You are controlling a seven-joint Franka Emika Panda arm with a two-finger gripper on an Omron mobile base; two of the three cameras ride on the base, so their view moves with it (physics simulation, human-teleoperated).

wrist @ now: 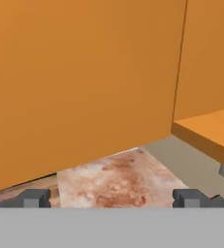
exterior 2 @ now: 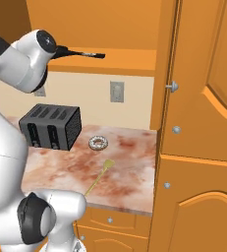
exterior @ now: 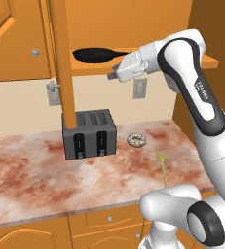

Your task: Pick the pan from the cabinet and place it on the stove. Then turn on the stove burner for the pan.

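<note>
step in hand: the pick, reach phase. the pan (exterior: pixel 98 54) sits on the open shelf of the cabinet (exterior: pixel 16 41), above the desk (exterior: pixel 36 180), not lifted. the gripper (exterior: pixel 113 75) is at shelf height, just beside the near edge of the shelf, toward the pan's handle side. in the hand view the fingers (wrist: pixel 32 197) stand wide apart with nothing between them; that camera looks at a cabinet panel and a strip of desk below, no pan in it, so the hand is not lined up on the pan.

pan orientation: long axis runs along the shelf's front edge. in the left base view the round body is toward the open door edge and the handle runs toward the arm. in the right base view the handle (exterior 2: pixel 80 53) sticks out past the arm's elbow, pointing toward the tall cabinet side. exact handle tip contact with the gripper: cannot tell, arm covers it.

next move, by my read: turn the wrist toward the handle, bring the fingers astride it, close, lift clear of the shelf lip. risk: clipping the open door or dragging the pan.

toaster (exterior: pixel 88 134) stands at the back of the desk under the shelf.
</note>
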